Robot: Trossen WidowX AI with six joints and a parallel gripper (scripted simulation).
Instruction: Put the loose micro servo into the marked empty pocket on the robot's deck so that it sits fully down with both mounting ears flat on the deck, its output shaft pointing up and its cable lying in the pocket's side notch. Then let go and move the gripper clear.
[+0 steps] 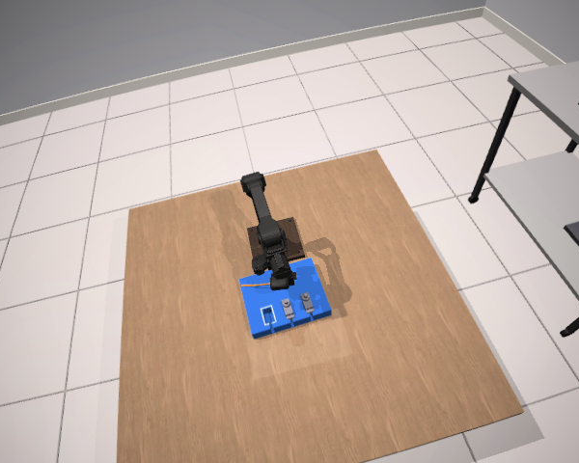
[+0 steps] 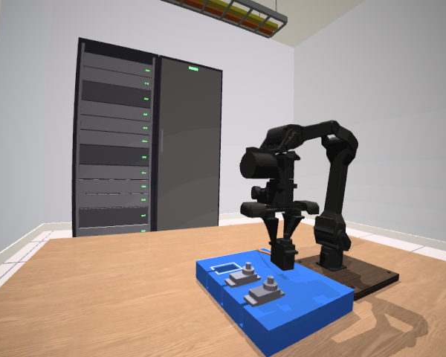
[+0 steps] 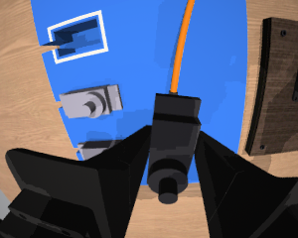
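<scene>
The loose black servo is between the fingers of my gripper, which is shut on it. It is upright, shaft up, and appears slightly above the blue deck. Its orange cable runs off towards the deck's back left corner, not towards the notch side. The white-outlined pocket is empty, its notch at the deck's front edge. In the top view the arm hides the servo.
Two grey servos sit in the deck beside the pocket, shafts up; they stand between it and the deck's right side. The arm's dark base plate lies behind the deck on the wooden table top.
</scene>
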